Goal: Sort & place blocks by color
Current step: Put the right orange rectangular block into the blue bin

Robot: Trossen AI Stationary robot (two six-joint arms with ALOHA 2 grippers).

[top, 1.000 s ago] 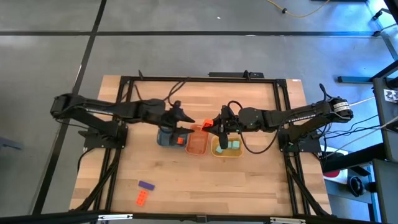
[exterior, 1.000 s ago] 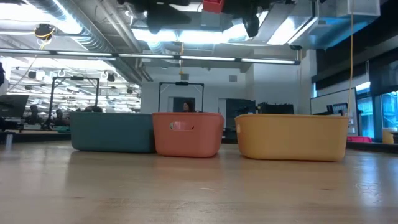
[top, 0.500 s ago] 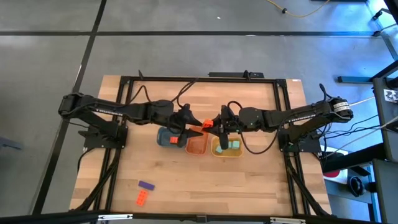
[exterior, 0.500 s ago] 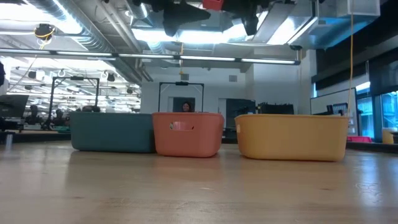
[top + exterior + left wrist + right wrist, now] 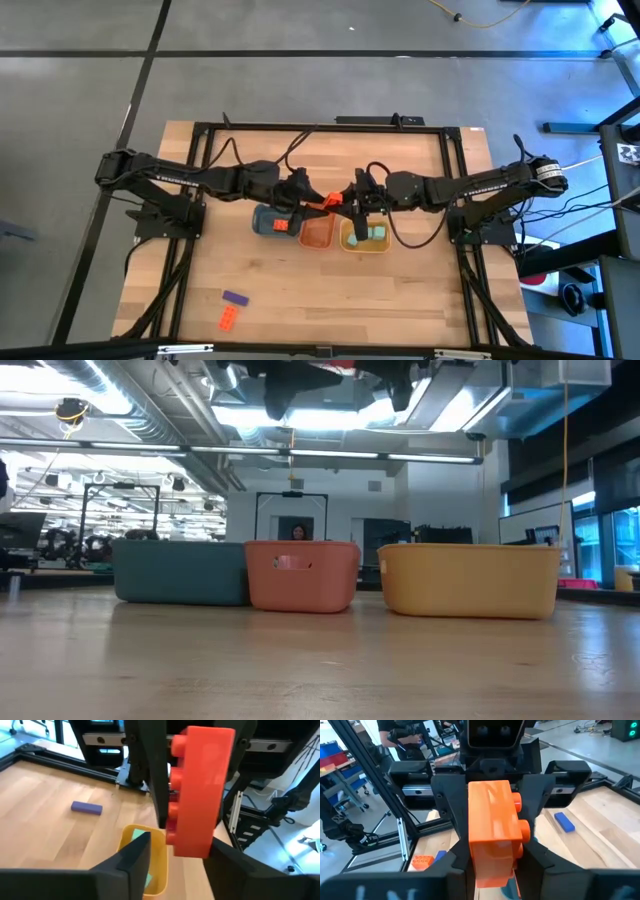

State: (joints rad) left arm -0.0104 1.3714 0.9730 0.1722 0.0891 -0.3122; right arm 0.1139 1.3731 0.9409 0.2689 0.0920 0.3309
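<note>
Both arms meet in mid-air above the middle of the counter [image 5: 400, 280], right over the row of three trays — the blue tray [image 5: 180, 572], the orange tray [image 5: 302, 575] and the yellow tray [image 5: 470, 580], standing side by side, only the blue and orange ones touching.

Between the two arms is one orange-red block [image 5: 327, 199], above the orange tray's far edge. The right gripper [image 5: 352, 204] has its jaws pinching that block from the right; its own wrist view shows the block [image 5: 492, 840] clamped between them. The left gripper [image 5: 308, 200] faces it from the other side, jaws spread either side of the same block [image 5: 200, 790] — whether they press on it I cannot tell.

Mint green blocks lie in the yellow tray, and another orange-red block [image 5: 281, 226] lies in the blue tray. Well apart, at the near left of the counter, a purple block [image 5: 235, 298] and one more orange-red block [image 5: 228, 319] lie close together on the wood.
</note>
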